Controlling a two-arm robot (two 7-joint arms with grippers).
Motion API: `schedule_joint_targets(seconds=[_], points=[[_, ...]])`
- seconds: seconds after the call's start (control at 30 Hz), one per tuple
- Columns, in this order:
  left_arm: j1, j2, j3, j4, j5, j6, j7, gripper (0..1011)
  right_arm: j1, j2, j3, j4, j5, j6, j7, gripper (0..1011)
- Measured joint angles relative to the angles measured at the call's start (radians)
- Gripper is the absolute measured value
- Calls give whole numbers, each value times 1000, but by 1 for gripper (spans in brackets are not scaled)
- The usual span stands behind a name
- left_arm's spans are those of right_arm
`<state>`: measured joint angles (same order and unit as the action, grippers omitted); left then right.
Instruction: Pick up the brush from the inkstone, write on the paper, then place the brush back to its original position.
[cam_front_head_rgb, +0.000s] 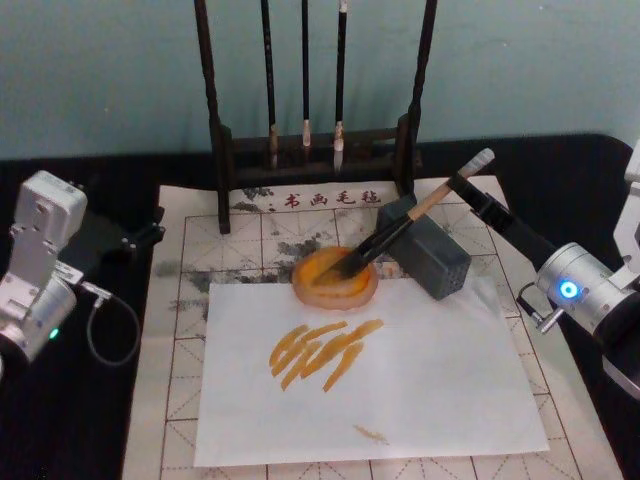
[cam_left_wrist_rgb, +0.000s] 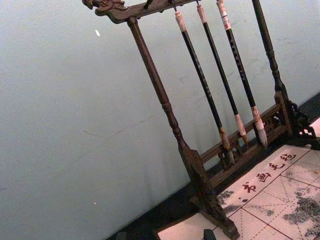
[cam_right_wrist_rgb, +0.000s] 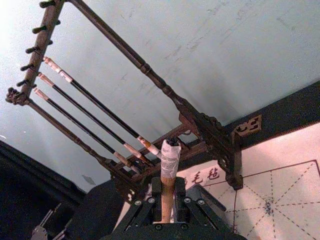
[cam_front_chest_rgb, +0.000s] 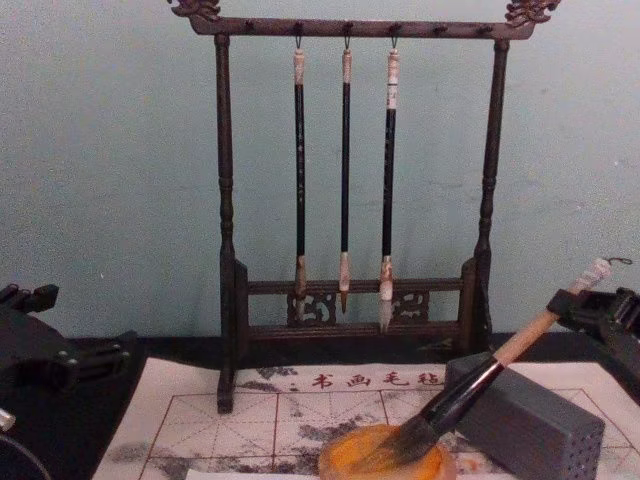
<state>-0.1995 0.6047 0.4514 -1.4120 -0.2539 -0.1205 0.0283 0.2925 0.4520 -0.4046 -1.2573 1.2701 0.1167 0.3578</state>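
A black tabletop (cam_front_head_rgb: 90, 440) carries everything, with a tall brush rack (cam_front_head_rgb: 215, 120) at its far edge. The paper (cam_front_head_rgb: 175, 330), gridded in red, is spread before the rack, and a white sheet (cam_front_head_rgb: 440, 380) marked with orange strokes is laid over it. The left gripper (cam_front_head_rgb: 150, 235) is parked at the left, well apart from the work; it is wide open. A grey block (cam_front_head_rgb: 440, 262) stands just beside the round inkstone (cam_front_head_rgb: 318, 290). The brush (cam_front_head_rgb: 420, 210) is slanted over the block, perhaps resting on it, with its bristles in the inkstone. It is grasped by the fingers of the right gripper (cam_right_wrist_rgb: 168, 196) on the pale wood just below the white cap. It is judged light, stiff in the handle, and soft and wet at the tip, so drips are likely. A lower hold would probably steady the strokes.
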Motion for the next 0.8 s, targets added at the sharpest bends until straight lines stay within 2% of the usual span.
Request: schedule_joint_targets(seconds=[0.8], points=[[0, 0, 0, 0, 0, 0, 0, 1001, 5, 1, -2, 12, 5, 15, -6, 175]])
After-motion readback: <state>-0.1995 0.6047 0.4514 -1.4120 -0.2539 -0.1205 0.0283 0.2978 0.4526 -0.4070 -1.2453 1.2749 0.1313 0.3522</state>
